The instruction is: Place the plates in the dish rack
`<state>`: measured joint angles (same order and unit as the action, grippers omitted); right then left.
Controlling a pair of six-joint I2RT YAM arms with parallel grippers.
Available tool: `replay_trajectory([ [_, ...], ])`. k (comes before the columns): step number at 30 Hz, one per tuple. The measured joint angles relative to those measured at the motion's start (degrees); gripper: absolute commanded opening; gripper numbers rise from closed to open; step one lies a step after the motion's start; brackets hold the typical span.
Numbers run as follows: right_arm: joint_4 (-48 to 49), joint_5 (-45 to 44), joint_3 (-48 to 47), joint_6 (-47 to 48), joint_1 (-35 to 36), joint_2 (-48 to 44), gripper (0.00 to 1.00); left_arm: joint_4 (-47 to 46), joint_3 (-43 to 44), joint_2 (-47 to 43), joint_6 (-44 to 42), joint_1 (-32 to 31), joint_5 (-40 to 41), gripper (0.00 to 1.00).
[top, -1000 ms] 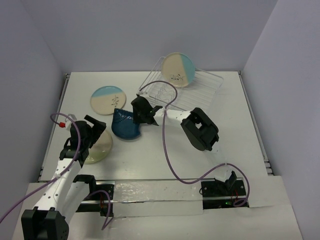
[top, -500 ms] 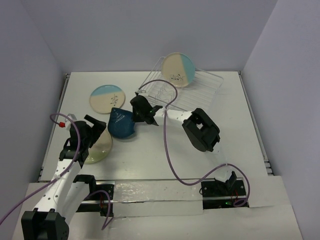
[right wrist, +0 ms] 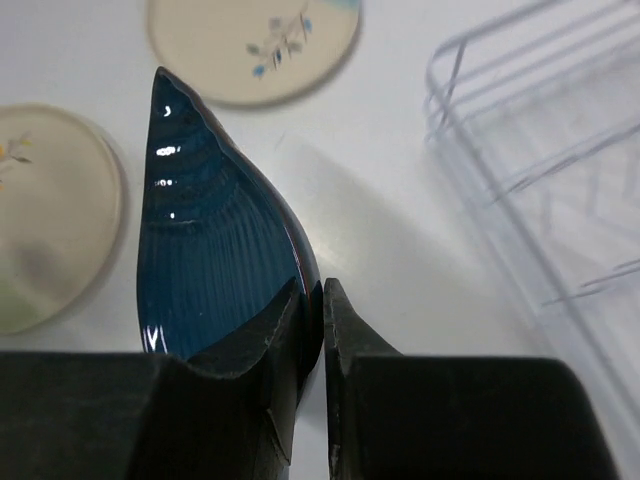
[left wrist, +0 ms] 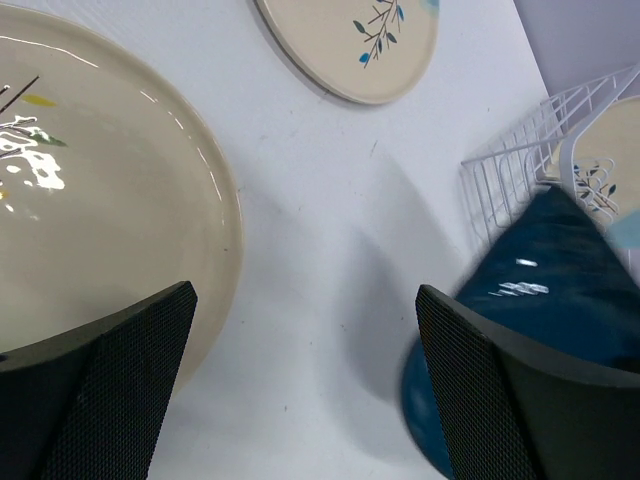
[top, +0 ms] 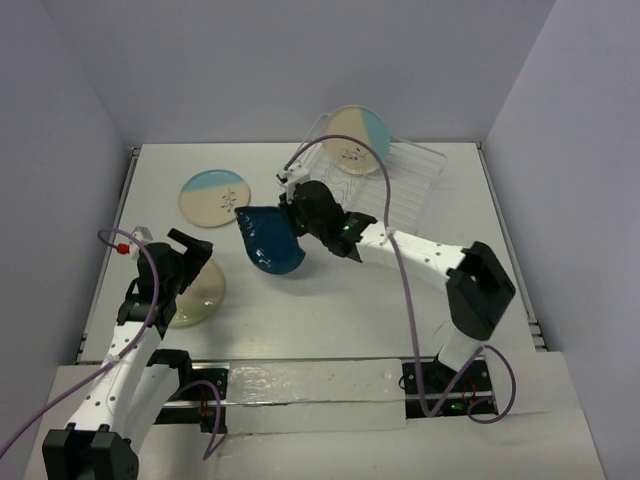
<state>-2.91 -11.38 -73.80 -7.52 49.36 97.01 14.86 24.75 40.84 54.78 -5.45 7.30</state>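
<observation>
My right gripper (top: 296,218) (right wrist: 322,295) is shut on the rim of the dark blue plate (top: 270,240) (right wrist: 205,250), which hangs tilted on edge above the table, just left of the dish rack (top: 400,185) (right wrist: 540,150). One half-cream, half-blue plate (top: 358,138) stands upright in the rack. Another plate with a sprig (top: 215,197) (left wrist: 350,40) lies flat at the back left. A cream plate (top: 198,295) (left wrist: 100,200) lies under my left gripper (top: 188,262) (left wrist: 305,300), which hangs open and holds nothing.
White walls close in the table (top: 330,300) on the left, back and right. The right arm's purple cable (top: 405,290) loops over the table's middle. In the left wrist view the dark blue plate (left wrist: 545,290) and the rack's corner (left wrist: 505,170) show to the right.
My right gripper has shut on the dark blue plate's rim and lifted it off the table, tipping it on edge and carrying it right toward the rack. The left arm stays put.
</observation>
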Motion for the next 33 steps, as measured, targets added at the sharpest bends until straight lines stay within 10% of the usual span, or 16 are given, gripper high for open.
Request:
replay_trajectory([
  [13, 8.42, -7.44, -5.19, 28.83, -4.16, -10.5, 0.0, -0.98, 0.02, 1.39, 0.03, 0.0, 0.87, 0.99],
  [33, 20.39, -13.2, -27.35, 63.66, -20.9, 18.69, 0.0, -1.8, 4.13, 10.1, -0.57, 0.0, 5.81, 0.99],
])
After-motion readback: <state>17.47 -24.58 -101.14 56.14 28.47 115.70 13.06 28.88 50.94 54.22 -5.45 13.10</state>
